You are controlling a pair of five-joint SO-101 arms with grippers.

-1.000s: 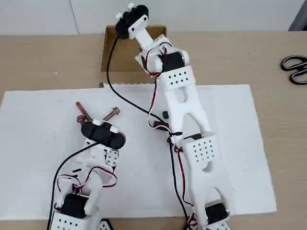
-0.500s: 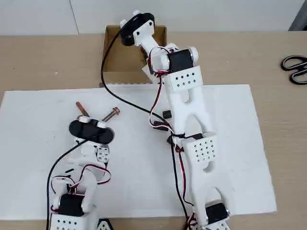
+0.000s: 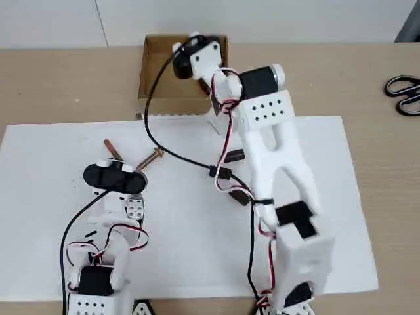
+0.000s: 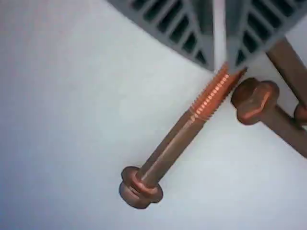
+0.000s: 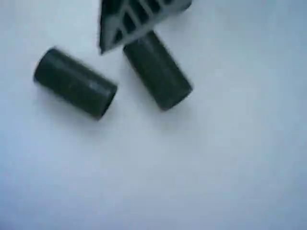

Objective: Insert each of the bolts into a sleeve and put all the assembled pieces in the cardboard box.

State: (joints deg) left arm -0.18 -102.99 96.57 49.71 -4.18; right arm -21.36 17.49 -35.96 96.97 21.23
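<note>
Bolt (image 4: 182, 134) flat on white paper (image 4: 72, 120), its threaded tip reaching the tip of the left gripper (image 4: 220, 67).

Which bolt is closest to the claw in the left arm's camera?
The bolt whose threaded end reaches the tip of the left gripper, its head pointing away. The neighbouring bolt lies off to the side, head beside those threads.
</note>
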